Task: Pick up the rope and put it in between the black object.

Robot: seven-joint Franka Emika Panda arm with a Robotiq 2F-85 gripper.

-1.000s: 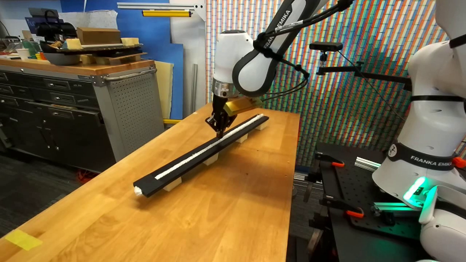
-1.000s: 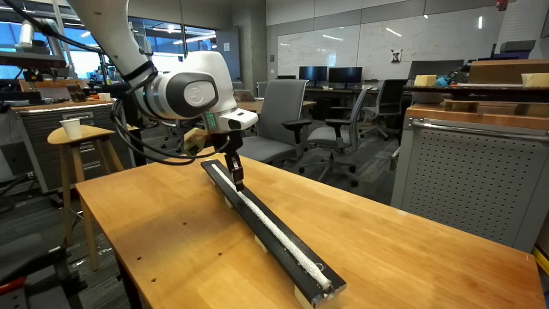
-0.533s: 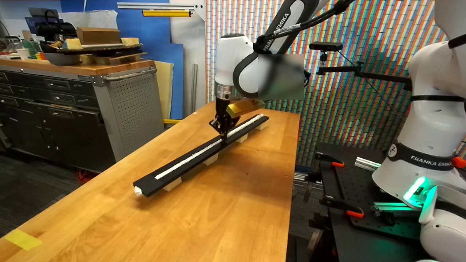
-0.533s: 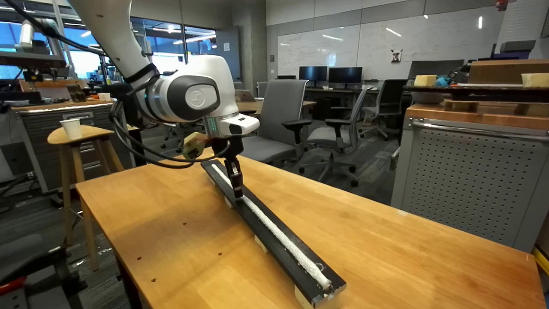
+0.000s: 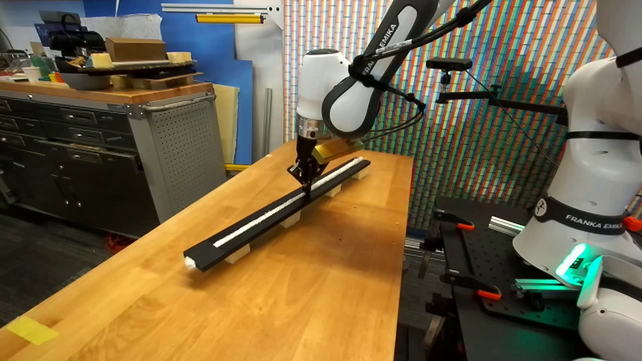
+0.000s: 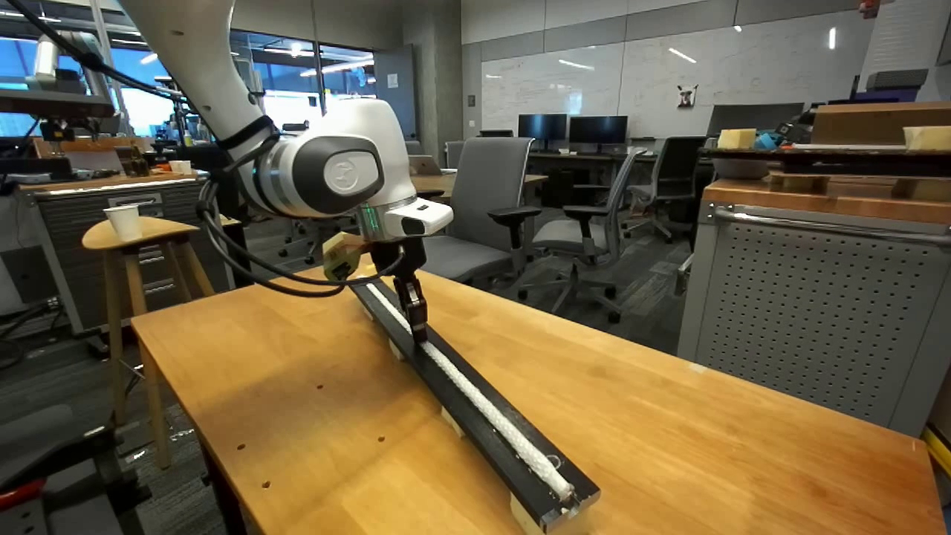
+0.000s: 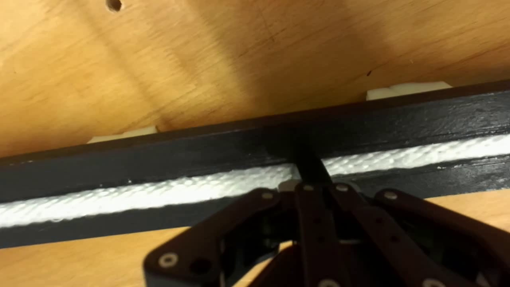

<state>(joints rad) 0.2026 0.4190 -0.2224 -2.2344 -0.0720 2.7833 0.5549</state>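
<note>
A wooden table (image 5: pixel 321 296) spreads under and around a black track (image 6: pixel 458 401), which sits raised above its surface. In both exterior views a tool cabinet (image 5: pixel 183 150) stands well apart from the track, past the table's edge. A white robot arm (image 6: pixel 338 172) reaches over the track, and a gray office chair (image 6: pixel 487 189) stands well apart from it. The track is long and narrow, with a groove running along it. In that groove lies the white rope (image 6: pixel 501 423), lengthwise, black strips flanking it on both sides in the wrist view. The gripper (image 5: pixel 307 190) points down at the middle stretch of the track, its fingers together, the tips right at the rope; whether they touch it cannot be told. Pale blocks (image 5: pixel 238 253) stand beneath the track, and the fingertips are between two of them along its length. A piece of yellow tape (image 5: pixel 32 330) lies on the table, well apart from the track. A white tuft (image 5: pixel 190 262) shows at the track's near end in an exterior view.
</note>
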